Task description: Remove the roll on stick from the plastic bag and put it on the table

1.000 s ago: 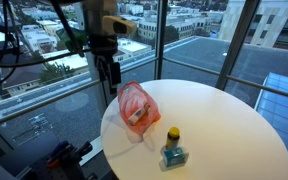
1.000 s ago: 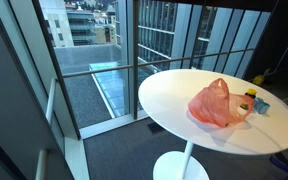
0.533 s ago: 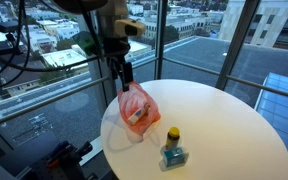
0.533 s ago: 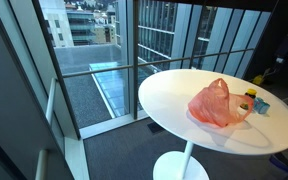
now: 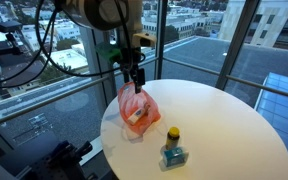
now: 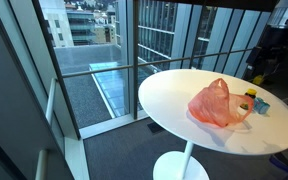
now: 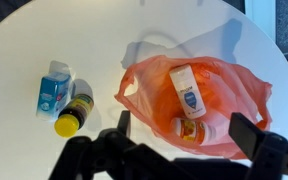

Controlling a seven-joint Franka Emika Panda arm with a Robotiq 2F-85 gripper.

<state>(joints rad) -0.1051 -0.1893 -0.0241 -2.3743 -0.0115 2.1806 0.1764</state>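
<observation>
An orange plastic bag [image 7: 199,100] lies open on the round white table [image 7: 24,50]. It shows in both exterior views [image 5: 136,108] [image 6: 216,103]. Inside it the wrist view shows a white roll on stick [image 7: 187,88] with a blue label, and below it a white bottle with an orange label [image 7: 196,128]. My gripper [image 7: 184,132] is open and empty. It hovers straight above the bag, one finger on each side of it, not touching. In an exterior view the gripper [image 5: 136,78] hangs just over the bag's top.
A blue box [image 7: 54,88] and a dark bottle with a yellow cap [image 7: 74,110] lie beside the bag, near the table's edge [image 5: 172,148]. Glass walls and a railing surround the table. The arm enters an exterior view at upper right [image 6: 282,20].
The arm has swung from beside the table's edge to over the bag and come lower. The bag, box and bottle have not moved.
</observation>
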